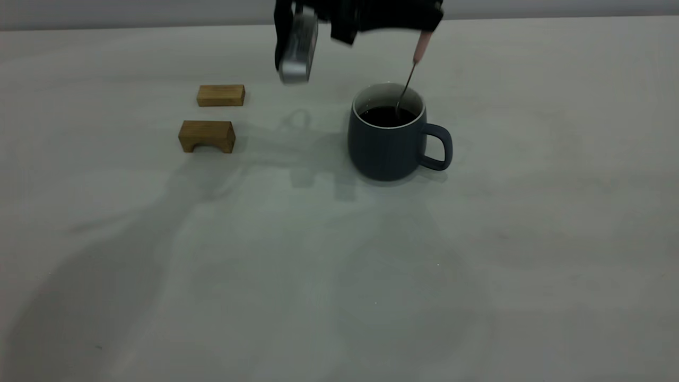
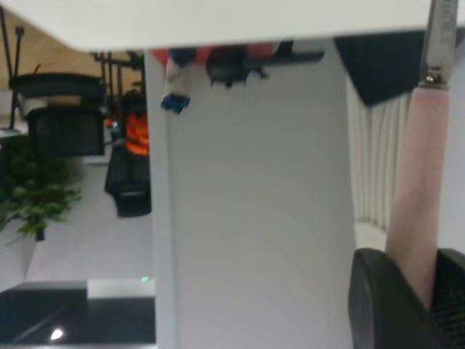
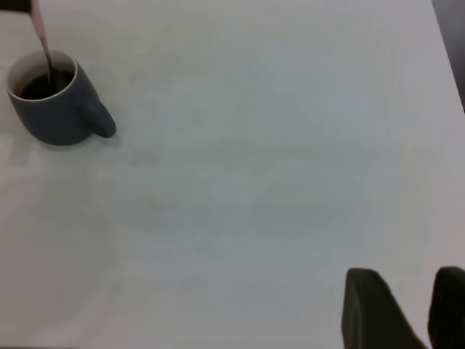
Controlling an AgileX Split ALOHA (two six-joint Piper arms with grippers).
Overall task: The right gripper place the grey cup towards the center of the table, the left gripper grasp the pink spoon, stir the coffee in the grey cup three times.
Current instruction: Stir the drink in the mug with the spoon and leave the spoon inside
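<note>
Two tan wooden blocks (image 1: 220,95) sit at left – one flat, one arched (image 1: 207,136). The left gripper (image 1: 424,26) pinches one pink spoon (image 1: 423,46), its metal neck dipping into glossy coffee (image 1: 386,116) in one matte grey cup (image 1: 390,143) mid-table (image 1: 339,265). The right gripper (image 3: 407,309), well apart, shows parted fingers.

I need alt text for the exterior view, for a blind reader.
The left end effector holds the pink spoon upright, its bowl dipped in the coffee inside the grey cup on the table. Two wooden blocks lie left of it.
</note>
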